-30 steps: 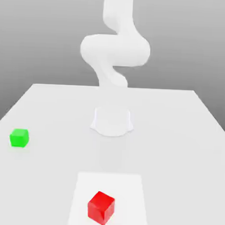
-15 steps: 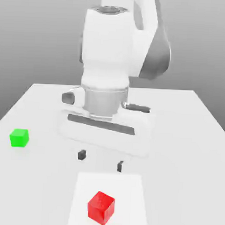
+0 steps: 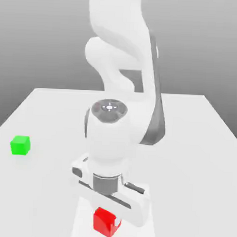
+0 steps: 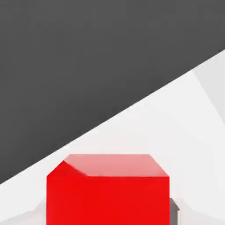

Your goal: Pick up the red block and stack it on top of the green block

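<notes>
Half a second ago the claw hung above the counter with its two dark fingertips clear of the red block; now the arm [image 3: 120, 140] has dropped low and the claw [image 3: 107, 222] sits right down over the red block [image 3: 104, 221], hiding its upper part. Whether the fingers are spread or pressed on the cube cannot be told. The red block lies where it lay before, on the paler square patch [image 3: 82, 220] at the counter's near edge. The green block [image 3: 20, 145] has not moved, resting near the counter's [image 3: 197, 143] edge on the exterior view's left, well apart from the red one.

Only the hand view shows the red block [image 4: 107, 193] close up, its top face glossy; the green block appears only in the exterior view.
</notes>
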You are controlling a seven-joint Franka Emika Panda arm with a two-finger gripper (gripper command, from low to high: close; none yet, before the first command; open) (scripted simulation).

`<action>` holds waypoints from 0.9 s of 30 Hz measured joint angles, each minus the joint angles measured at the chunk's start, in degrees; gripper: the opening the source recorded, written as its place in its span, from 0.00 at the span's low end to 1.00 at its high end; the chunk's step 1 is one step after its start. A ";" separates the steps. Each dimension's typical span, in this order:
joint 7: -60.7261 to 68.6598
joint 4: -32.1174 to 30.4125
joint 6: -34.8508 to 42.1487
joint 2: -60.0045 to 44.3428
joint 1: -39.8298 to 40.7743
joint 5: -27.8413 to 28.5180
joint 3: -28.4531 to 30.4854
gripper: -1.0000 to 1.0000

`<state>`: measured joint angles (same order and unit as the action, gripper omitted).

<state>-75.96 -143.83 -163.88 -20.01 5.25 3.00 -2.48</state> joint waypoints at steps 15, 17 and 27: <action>4.00 -10.19 10.25 20.85 27.64 2.92 14.62 0.00; 4.88 -12.06 10.56 23.08 32.27 3.49 16.81 0.00; 14.42 -16.42 2.48 18.87 40.33 -5.25 24.49 0.00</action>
<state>-61.54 -160.26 -161.40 -1.14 45.58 -2.25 22.01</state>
